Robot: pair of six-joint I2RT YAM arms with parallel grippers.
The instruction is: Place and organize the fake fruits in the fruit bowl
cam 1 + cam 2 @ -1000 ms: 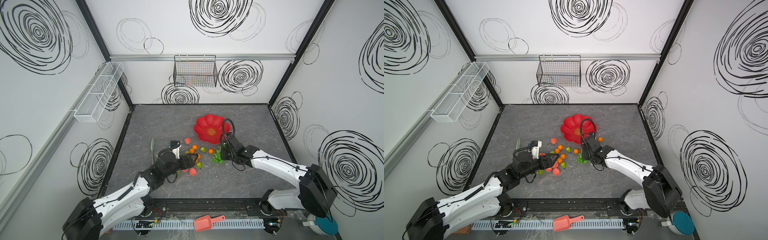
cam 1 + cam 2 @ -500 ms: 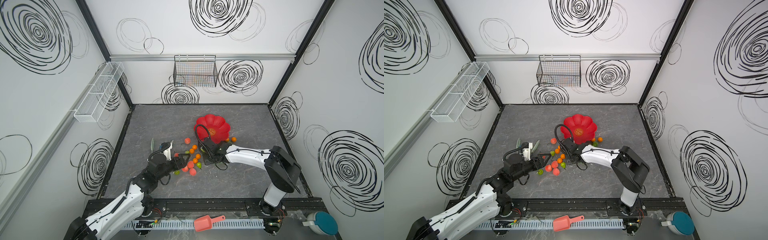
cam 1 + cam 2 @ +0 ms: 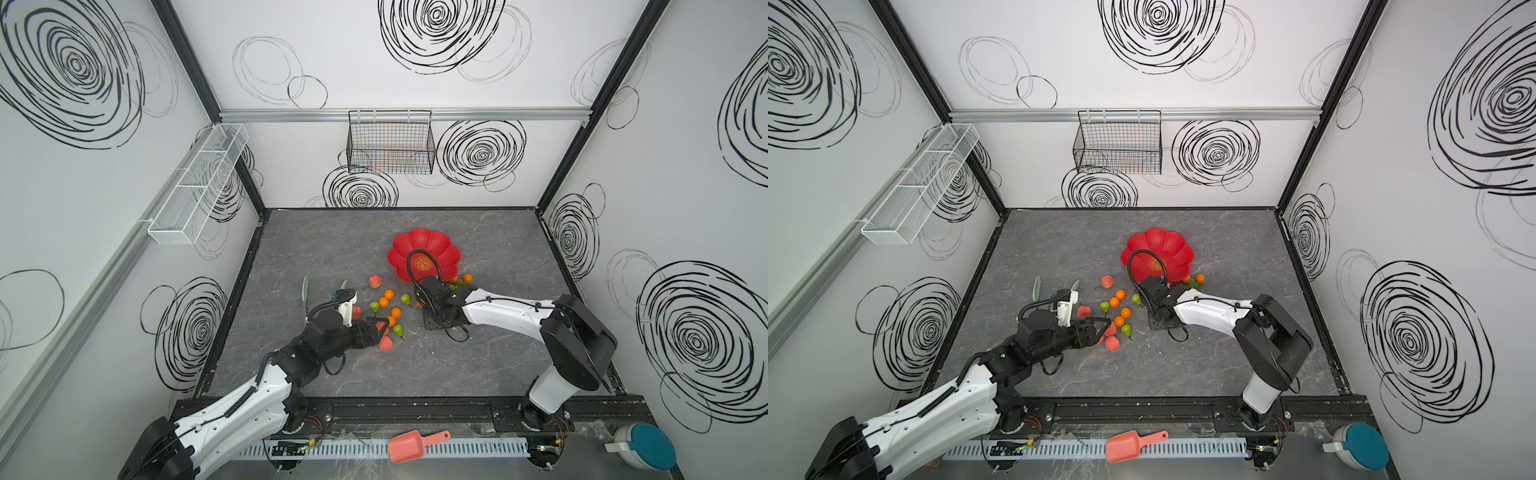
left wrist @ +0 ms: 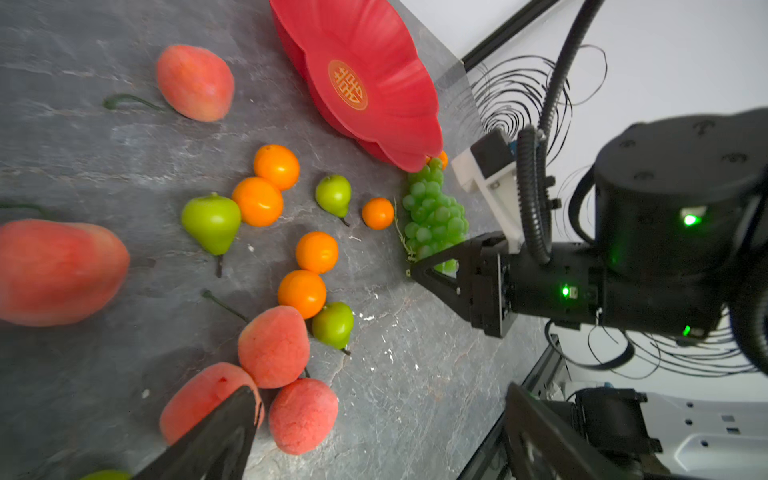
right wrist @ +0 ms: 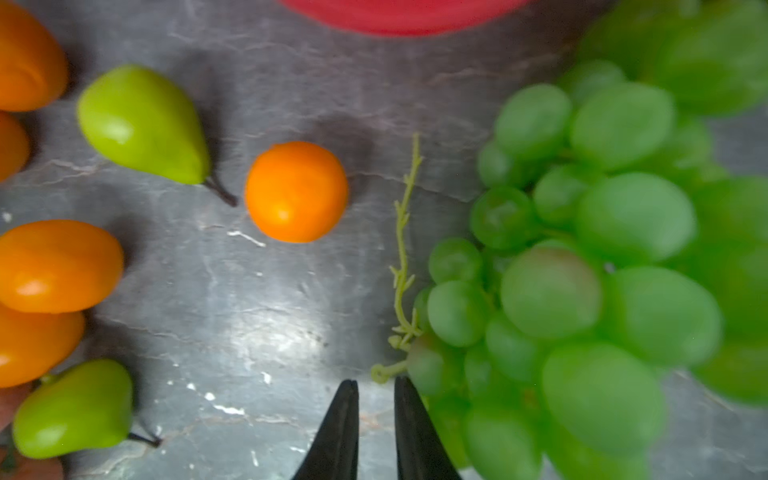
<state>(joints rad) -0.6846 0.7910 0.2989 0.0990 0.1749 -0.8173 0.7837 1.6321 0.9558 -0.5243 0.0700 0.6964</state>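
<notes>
fruit bowl: glossy red plastic | peaches: matt, fuzzy | grapes: translucent | table: matt, veined stone-look

**Both arms low, reaching toward the middle**

The left arm stretched from the near left corner forward and inward, with its wrist low. Of the left gripper, both fingers showed in the left wrist view, set wide apart, so it was open. The right arm was bent sharply at the elbow and reached leftward toward the middle. The right gripper was held low. Its jaws stood a little apart, with a narrow gap and nothing between them.
</notes>
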